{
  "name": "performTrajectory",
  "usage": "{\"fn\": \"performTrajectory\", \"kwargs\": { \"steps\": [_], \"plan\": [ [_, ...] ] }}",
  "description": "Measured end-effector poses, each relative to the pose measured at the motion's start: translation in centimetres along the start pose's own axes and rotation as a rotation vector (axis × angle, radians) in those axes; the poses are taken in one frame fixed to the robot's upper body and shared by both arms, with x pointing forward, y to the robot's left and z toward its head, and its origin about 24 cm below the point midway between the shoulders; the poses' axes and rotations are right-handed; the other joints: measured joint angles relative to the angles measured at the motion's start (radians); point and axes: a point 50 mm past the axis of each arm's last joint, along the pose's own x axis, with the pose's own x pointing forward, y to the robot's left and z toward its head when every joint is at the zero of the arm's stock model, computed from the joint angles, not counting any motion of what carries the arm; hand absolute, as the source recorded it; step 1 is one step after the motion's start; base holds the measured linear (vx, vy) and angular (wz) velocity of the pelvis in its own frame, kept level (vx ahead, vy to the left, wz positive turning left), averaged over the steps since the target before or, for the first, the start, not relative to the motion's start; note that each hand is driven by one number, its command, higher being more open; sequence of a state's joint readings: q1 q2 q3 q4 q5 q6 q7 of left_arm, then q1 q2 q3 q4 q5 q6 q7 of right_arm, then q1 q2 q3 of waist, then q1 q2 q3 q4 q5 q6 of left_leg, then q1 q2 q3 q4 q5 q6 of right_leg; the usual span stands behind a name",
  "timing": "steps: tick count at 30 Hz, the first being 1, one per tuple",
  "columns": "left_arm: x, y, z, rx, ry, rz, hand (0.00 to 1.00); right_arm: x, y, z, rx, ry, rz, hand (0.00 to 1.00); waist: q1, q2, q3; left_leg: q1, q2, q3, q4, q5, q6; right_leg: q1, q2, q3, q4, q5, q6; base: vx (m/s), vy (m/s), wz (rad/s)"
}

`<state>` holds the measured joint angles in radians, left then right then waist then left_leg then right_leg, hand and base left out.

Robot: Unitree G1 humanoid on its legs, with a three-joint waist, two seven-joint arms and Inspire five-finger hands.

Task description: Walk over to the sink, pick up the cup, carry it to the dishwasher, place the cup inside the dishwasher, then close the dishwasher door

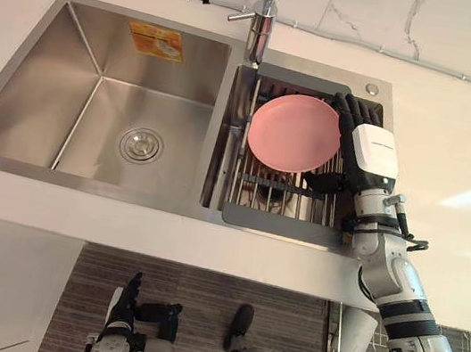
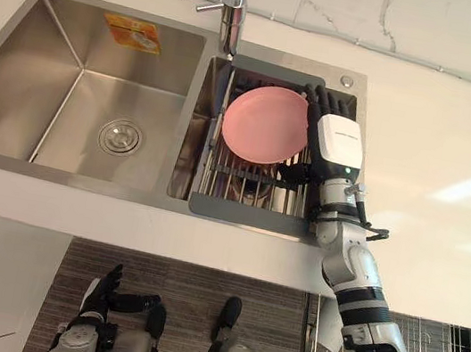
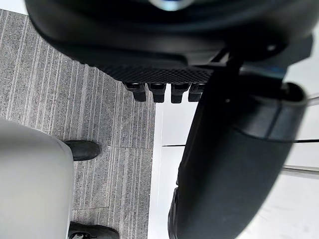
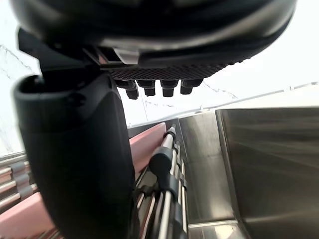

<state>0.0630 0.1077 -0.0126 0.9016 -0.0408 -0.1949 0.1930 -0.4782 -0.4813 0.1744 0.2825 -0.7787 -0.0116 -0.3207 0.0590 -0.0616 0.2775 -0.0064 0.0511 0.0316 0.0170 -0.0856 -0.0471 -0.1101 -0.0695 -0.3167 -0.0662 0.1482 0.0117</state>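
Two basins make up the steel sink [image 1: 8, 129], set in a pale tabletop [image 1: 460, 132]. The right basin holds a wire rack [image 1: 276, 203] with a pink plate [image 1: 295, 132] resting in it. The right hand [image 1: 373, 152] hovers just beside the plate's right edge, fingers [image 1: 348, 109] straight and holding nothing. The left hand [image 1: 126, 302] hangs low over the floor [image 1: 196, 305], fingers relaxed and empty.

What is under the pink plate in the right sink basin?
A wire rack carries the pink plate; its bars show around the plate. What lies beneath the plate's middle is covered.
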Motion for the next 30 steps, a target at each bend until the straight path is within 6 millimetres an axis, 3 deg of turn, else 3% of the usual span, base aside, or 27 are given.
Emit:
{"fn": "performTrajectory", "kwargs": {
  "steps": [30],
  "plan": [
    [0.0,-0.5,0.7,-0.022,-0.038,-0.009,1.0,2.7,-1.2,2.1,0.02,-0.029,-0.121,1.0,0.0,0.03,0.045,-0.035,0.005,-0.011,0.006,0.011,0.002,-0.026,0.004,-0.011,0.007,0.003,-0.007,0.0,0.0,0.0]
  ]
}}
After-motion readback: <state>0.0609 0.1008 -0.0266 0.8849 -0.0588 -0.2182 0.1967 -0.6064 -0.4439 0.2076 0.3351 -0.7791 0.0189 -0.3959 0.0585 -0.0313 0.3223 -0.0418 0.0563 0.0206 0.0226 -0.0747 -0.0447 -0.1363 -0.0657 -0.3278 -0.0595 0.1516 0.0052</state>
